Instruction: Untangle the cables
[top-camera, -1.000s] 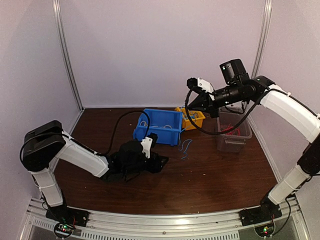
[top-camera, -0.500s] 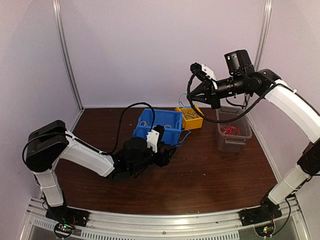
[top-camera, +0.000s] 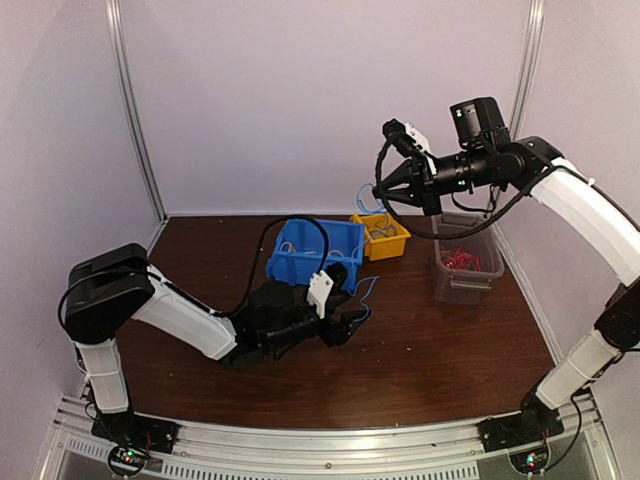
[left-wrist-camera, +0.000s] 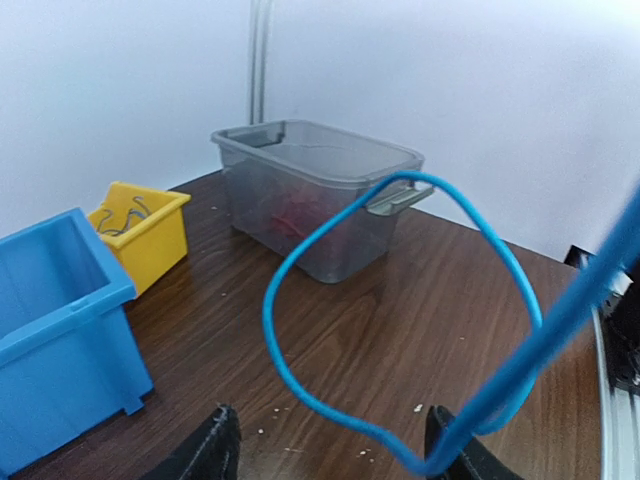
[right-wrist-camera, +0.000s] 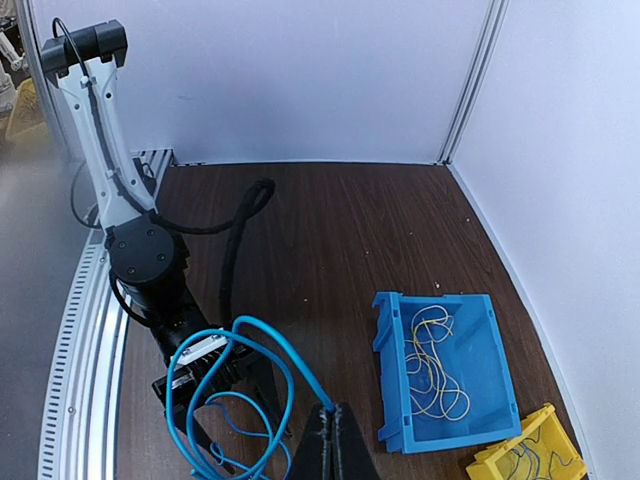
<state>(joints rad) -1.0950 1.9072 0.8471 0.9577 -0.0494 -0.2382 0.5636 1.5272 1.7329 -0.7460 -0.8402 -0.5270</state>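
Blue cable: one thin blue cable (left-wrist-camera: 268, 320) hangs in the air in loose loops; its upper part is pinched in the right claw and its lower loops come down beside the left claw, just above the table (top-camera: 450, 350)
Other cables: yellow cables (right-wrist-camera: 432, 360) lie in the blue bin (right-wrist-camera: 388, 380), red cables (top-camera: 460, 258) in the clear bin (top-camera: 465, 285); the yellow bin (top-camera: 385, 240) also holds thin strands
Right claw: the right claw (top-camera: 382, 190) is closed completely on the blue cable and stands high over the bins; we judge it lifts so that the loops fall open by their own weight
Left claw: the left claw (top-camera: 350, 322) is low, in front of the blue bin, its fingers wide apart and gripping nothing; the cable runs close by one finger, touching or not we cannot tell; we think it waits to catch the lower part
Left wrist view: only here we see the nearest loop as one open ring, with no knot inside it
Right wrist view: only here we see several loops lying over each other under the closed tips
Top view: only here we see how far apart in height the two claws are
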